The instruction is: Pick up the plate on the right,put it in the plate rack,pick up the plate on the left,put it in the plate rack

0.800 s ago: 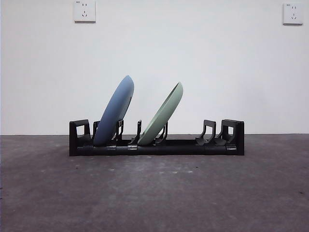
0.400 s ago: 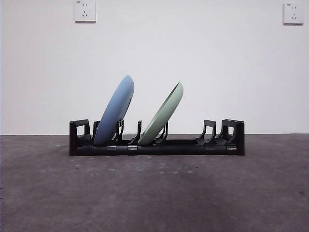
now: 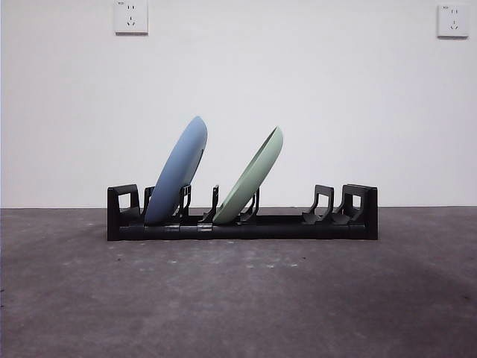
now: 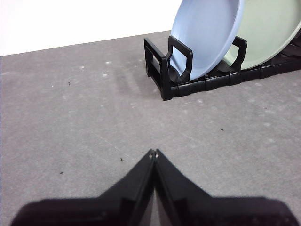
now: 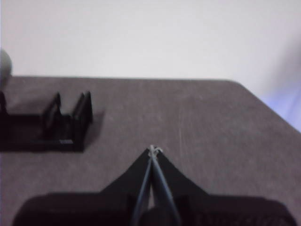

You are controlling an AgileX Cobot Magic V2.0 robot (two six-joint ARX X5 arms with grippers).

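**Both plates seated in rack; both end effectors clenched and empty**

Nearest, in the left wrist view, the left end effector (image 4: 154,152) is clenched, its two black jaws meeting at the tips with nothing between them. It sits over bare grey worktop (image 4: 84,117), well apart from the rack. In the right wrist view, the right end effector (image 5: 153,149) is likewise clenched on nothing, over bare worktop off the rack's other end. That picture is blurred, so fine detail there cannot be told. Neither arm shows in the front view.

Further out, the rack (image 3: 298,224) lies on the worktop (image 3: 238,298), long side across the front view, with blocky ends and upright curved prongs along it.

The blue plate (image 3: 179,175) stands in the rack near its left end as the front view shows it, its foot between prongs and its top tilted to the right. The green plate (image 3: 253,175) stands just beside it, nearer the rack's middle, tilted the same way and somewhat further over. The two plates are apart at their rims in the front view. The left wrist view shows the blue plate's hollow face, with the green plate behind it.

The prongs toward the rack's right end hold nothing.

Behind stands a white wall (image 3: 335,112) with two sockets, one (image 3: 130,16) upper left and one (image 3: 452,20) upper right.
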